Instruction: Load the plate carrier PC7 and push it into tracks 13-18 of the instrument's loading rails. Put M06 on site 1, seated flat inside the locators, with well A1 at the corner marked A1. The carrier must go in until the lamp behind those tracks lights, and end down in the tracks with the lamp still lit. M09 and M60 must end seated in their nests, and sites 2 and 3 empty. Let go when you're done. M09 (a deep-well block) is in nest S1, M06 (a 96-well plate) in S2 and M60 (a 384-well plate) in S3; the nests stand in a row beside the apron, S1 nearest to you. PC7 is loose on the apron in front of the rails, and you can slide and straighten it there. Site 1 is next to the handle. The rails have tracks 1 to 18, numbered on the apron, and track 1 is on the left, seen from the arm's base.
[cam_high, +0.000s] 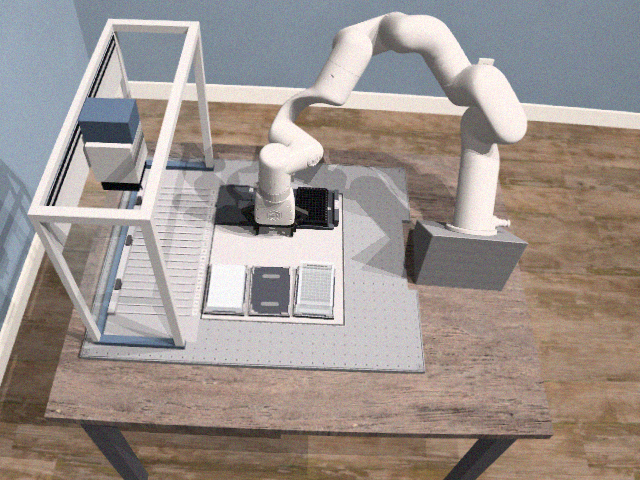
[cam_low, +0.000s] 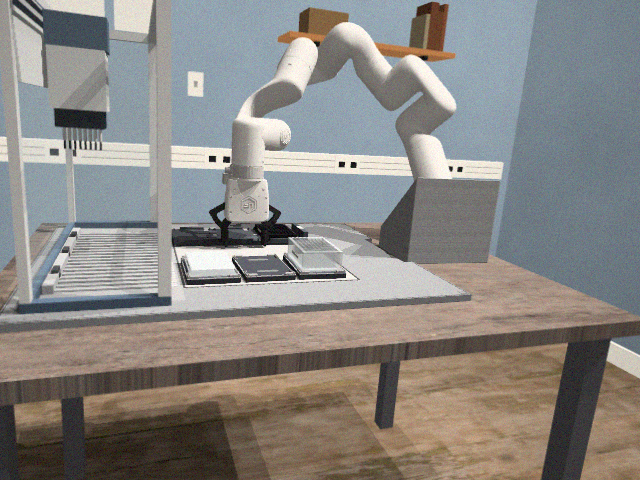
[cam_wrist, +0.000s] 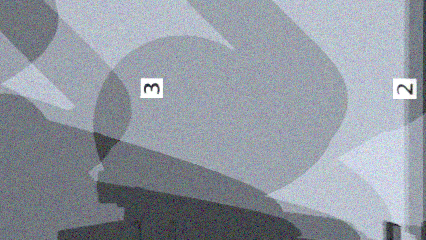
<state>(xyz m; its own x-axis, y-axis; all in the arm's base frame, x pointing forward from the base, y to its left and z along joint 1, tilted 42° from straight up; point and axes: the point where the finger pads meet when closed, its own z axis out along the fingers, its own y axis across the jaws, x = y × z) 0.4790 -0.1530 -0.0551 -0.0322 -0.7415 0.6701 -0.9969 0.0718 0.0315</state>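
The black carrier PC7 (cam_high: 235, 205) lies on the apron in front of the rails, at the far end; it also shows in the exterior view (cam_low: 201, 236). A dark 96-well plate, M06 (cam_high: 312, 206), sits on the carrier's site beside the handle (cam_high: 337, 206). My gripper (cam_high: 273, 229) is open and empty. Its fingers (cam_low: 244, 238) reach down to carrier level at the carrier's middle. The deep-well block M09 (cam_high: 314, 289) sits in the nest nearest the arm's base. The middle nest (cam_high: 270, 290) is empty. The white plate M60 (cam_high: 225, 288) sits in the third nest. The wrist view shows a pale surface with labels 3 (cam_wrist: 151, 87) and 2 (cam_wrist: 404, 88).
The loading rails (cam_high: 165, 248) lie under the white instrument frame (cam_high: 155, 170), with a pipetting head (cam_high: 111, 144) hanging above them. The arm's grey base block (cam_high: 465, 253) stands at the right. A dark edge (cam_wrist: 200, 215) crosses the bottom of the wrist view.
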